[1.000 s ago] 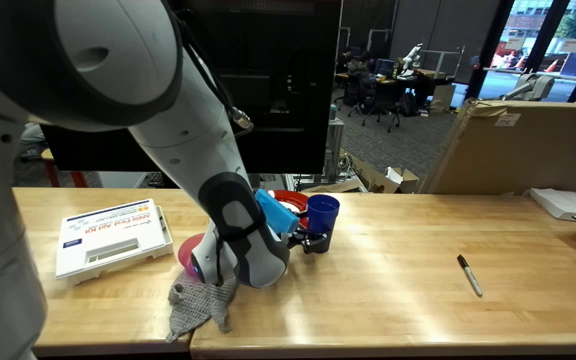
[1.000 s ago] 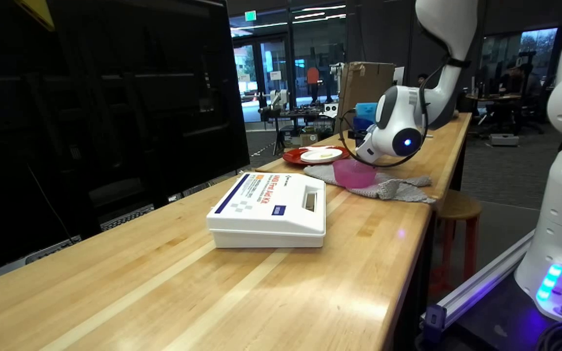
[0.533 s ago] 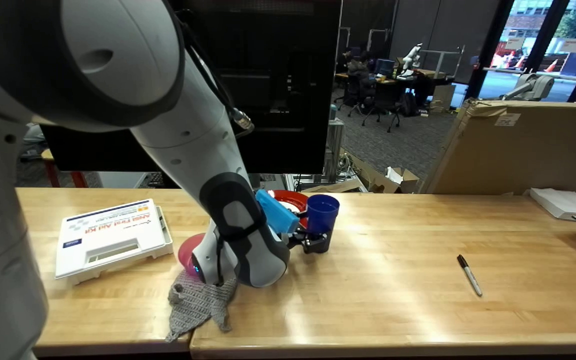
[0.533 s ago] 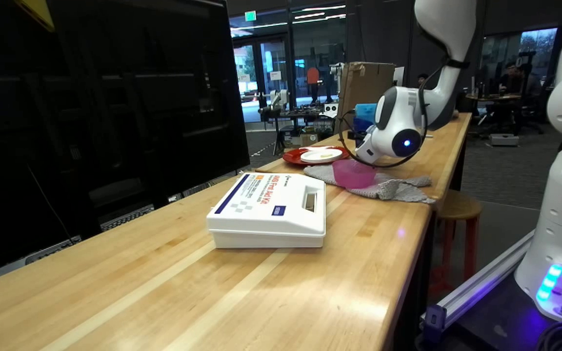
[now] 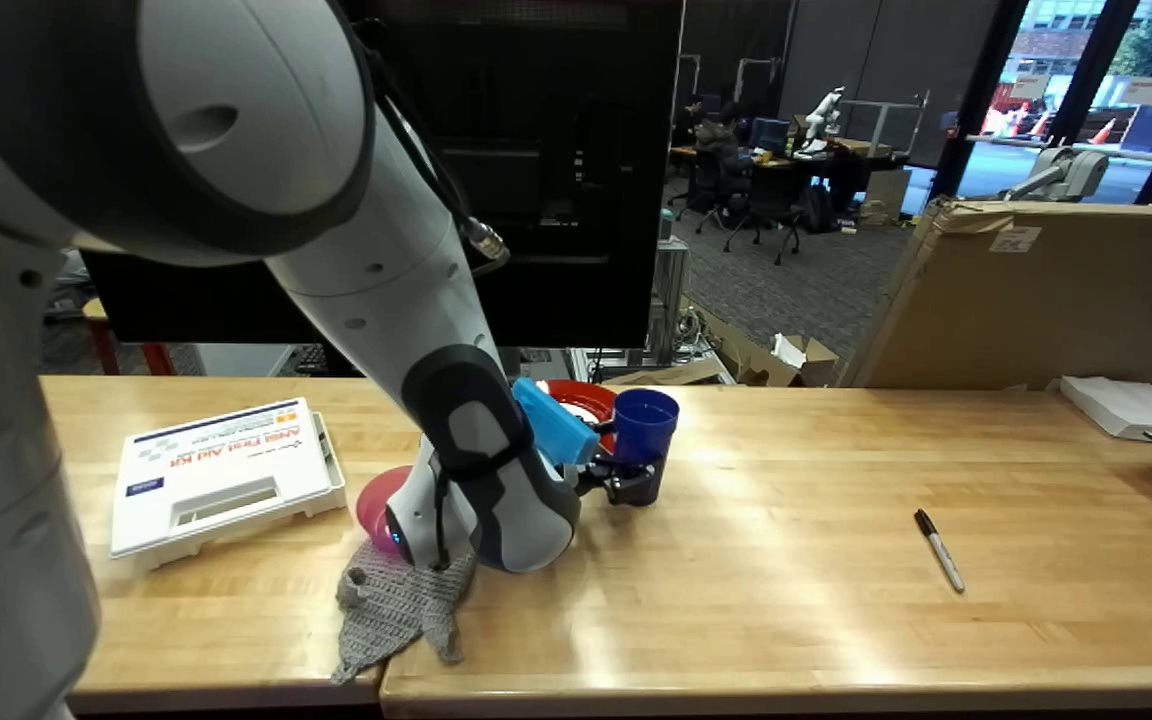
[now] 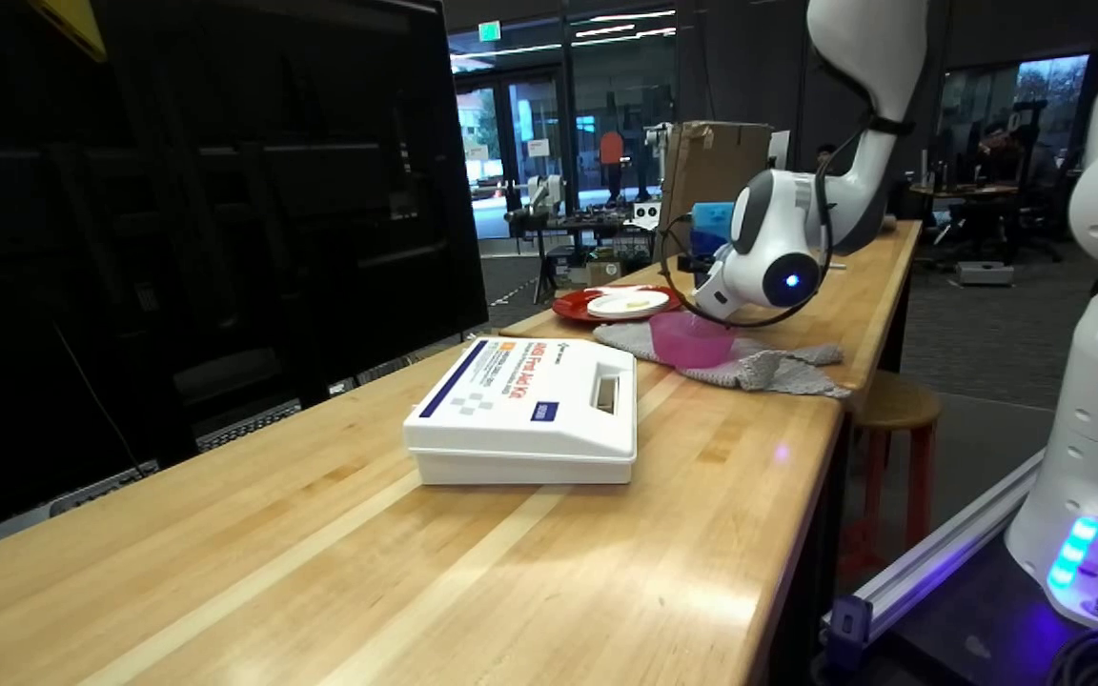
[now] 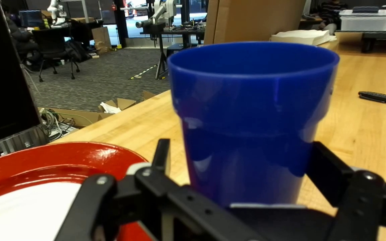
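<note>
Between the two fingers of the hand stands a blue cup, upright on the desk, with a red plate near it. The fingers are spread wide apart, one on either side of the cup, rather than clamped on it. On the plate's side, a strip of desk shows between finger and cup; on the opposite side, the finger meets the cup's outline in the wrist view, and I cannot tell whether it touches. The cup is deep blue and glossy, round and open at the top, with a broad collar below the rim and a small step where the wall narrows. Its bottom is hidden behind the hand in that view.
</note>
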You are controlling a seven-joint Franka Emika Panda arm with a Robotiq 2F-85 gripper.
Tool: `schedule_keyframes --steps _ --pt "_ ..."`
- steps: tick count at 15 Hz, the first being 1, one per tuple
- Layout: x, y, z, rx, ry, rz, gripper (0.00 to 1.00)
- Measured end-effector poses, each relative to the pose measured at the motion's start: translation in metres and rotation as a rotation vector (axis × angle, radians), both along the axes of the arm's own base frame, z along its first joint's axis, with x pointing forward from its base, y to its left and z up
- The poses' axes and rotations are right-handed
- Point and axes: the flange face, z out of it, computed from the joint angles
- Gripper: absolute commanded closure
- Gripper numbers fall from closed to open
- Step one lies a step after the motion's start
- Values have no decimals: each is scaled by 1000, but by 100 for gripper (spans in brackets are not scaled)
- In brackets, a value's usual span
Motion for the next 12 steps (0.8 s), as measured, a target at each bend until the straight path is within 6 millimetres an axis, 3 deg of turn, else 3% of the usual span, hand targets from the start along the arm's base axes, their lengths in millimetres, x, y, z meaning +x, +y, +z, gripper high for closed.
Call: schedule_keyframes --steps 12 --pt "28 -5 -15 -12 5 -6 0"
